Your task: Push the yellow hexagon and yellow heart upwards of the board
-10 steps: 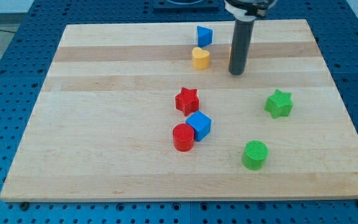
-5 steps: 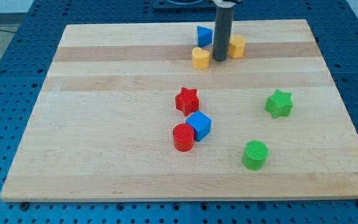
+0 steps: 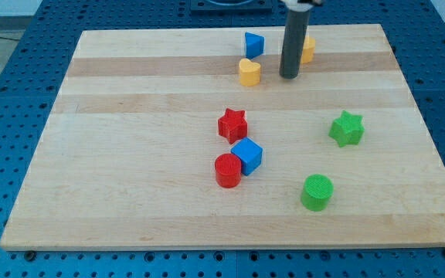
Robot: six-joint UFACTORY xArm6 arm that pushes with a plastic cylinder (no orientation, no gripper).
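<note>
The yellow heart (image 3: 249, 71) lies near the board's top, just below a blue block (image 3: 253, 43). The yellow hexagon (image 3: 307, 49) sits near the top edge, partly hidden behind my dark rod. My tip (image 3: 288, 76) rests on the board between the two yellow blocks, right of the heart and below-left of the hexagon, close to the hexagon.
A red star (image 3: 232, 124), a blue cube (image 3: 246, 156) and a red cylinder (image 3: 227, 170) cluster at the board's middle. A green star (image 3: 346, 128) and a green cylinder (image 3: 317, 191) lie at the right. The wooden board (image 3: 130, 154) sits on a blue perforated table.
My tip swung left beside the heart, then back right. The yellow hexagon came into view and has shifted up and to the right. The heart has not moved.
</note>
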